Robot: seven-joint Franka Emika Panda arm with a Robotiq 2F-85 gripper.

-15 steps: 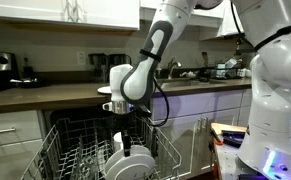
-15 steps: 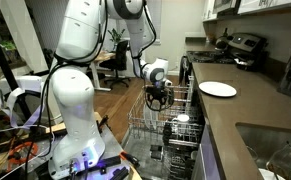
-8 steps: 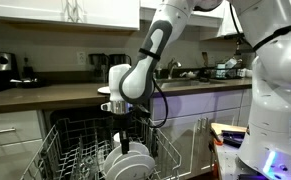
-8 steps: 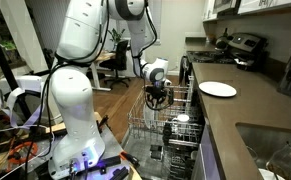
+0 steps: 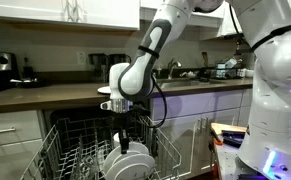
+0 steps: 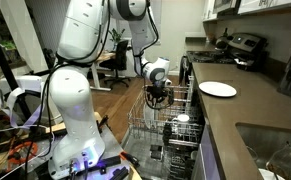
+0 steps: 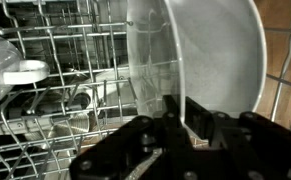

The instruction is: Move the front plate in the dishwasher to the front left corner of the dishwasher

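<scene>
Standing on its edge in the rack [image 5: 67,150] of the dishwasher [image 5: 85,135], the front plate [image 7: 211,60] fills the right half of the wrist view, with its sunken white face turned toward the camera and its rim running down to the bottom of the picture. In an exterior view the same plate [image 5: 128,163] shows as a white disc low in the middle of the pulled-out rack, directly below the arm. The gripper [image 7: 193,128] comes down on it from above: its two dark fingers [image 7: 170,112] stand one on each side of the rim, very near to it, but I cannot tell if they already press on the plate or only stand around it. In both exterior views the gripper [image 5: 126,138] [image 6: 157,98] points straight down into the rack [image 6: 145,125]. To the left of the plate in the wrist view, apart from it and behind several wires, a white cup [image 7: 7,78] sits in the rack. Above the dishwasher runs a dark counter [image 5: 45,95] with white cabinets [image 5: 10,135] beside it. In an exterior view a second plate [image 6: 217,89] lies flat on the counter [image 6: 235,115], and a sink [image 6: 277,148] is set into the near end of the counter.
</scene>
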